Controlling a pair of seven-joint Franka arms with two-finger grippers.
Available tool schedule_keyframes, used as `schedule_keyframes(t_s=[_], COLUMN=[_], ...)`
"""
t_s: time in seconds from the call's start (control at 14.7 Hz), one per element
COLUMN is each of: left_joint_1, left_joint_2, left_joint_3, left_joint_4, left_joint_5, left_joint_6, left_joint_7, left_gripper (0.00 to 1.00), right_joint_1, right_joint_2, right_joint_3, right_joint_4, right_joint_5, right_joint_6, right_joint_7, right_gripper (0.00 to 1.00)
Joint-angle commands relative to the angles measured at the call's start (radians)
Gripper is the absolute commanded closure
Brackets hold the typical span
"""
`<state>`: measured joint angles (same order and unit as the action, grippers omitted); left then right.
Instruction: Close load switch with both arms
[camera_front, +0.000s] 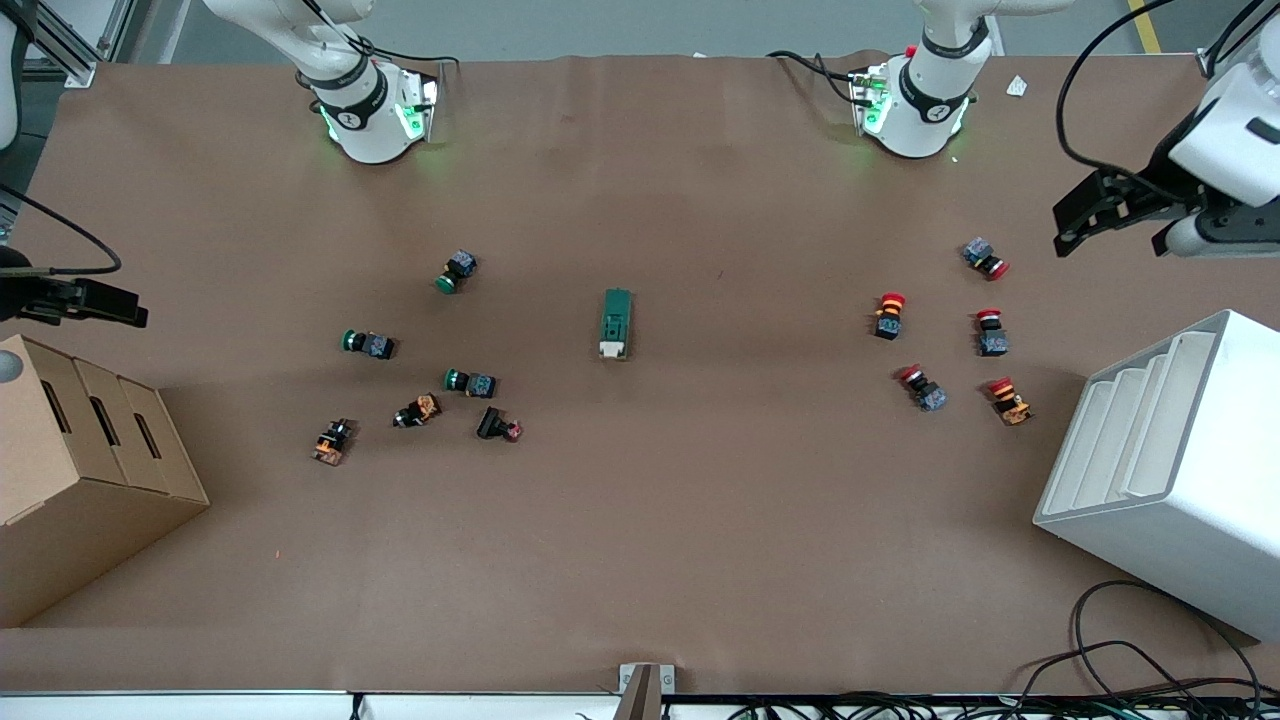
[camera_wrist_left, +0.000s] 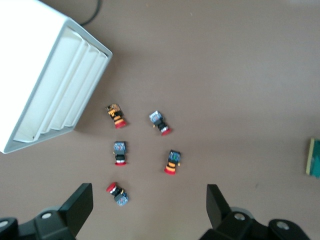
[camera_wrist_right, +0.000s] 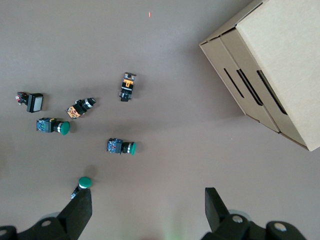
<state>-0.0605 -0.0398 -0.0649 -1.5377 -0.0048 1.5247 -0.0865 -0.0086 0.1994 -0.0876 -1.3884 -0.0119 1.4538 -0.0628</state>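
Lying flat: oblong load switch (camera_front: 616, 323) (cream-ended).

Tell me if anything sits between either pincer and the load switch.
Partly. Red-capped buttons lie between the left pincer and the load switch; green-capped buttons lie between the right pincer and it. Both pincers are open and raised, so they could pass over.

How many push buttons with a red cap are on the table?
5, all at the left arm's end: one farthest from the camera, two in the middle, two nearest. None seems hidden.
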Motion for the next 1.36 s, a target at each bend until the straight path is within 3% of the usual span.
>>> schedule_keyframes(t_s=[0.0,0.61,1.3], left_joint_1=[-0.012,-0.009,-0.01], left_joint_2=[-0.107,-0.135,-0.094], left_joint_3=[0.047,0.011,-0.006], left_joint_4=[-0.132,-0.165,-0.101], left_joint_5=[-0.034,0.016,0.012], left_joint_6=[0.014,0.055,0.028], left_joint_7=[0.086,0.068,0.022], left_gripper=[0.0,0.0,0.0], right_joint_1=[0.005,-0.001,-0.002], right_joint_2=[-0.155,-0.264,-0.293], right_joint_3=[0.009,0.011,0.009], right_joint_4=[-0.193,-0.248,-0.242], right_joint_5=[0.013,0.001,-0.002], right_joint_6=[0.089,0.096,0.092], right_joint_7=[0.008,0.004,0.0], right_gripper=[0.0,0.0,0.0])
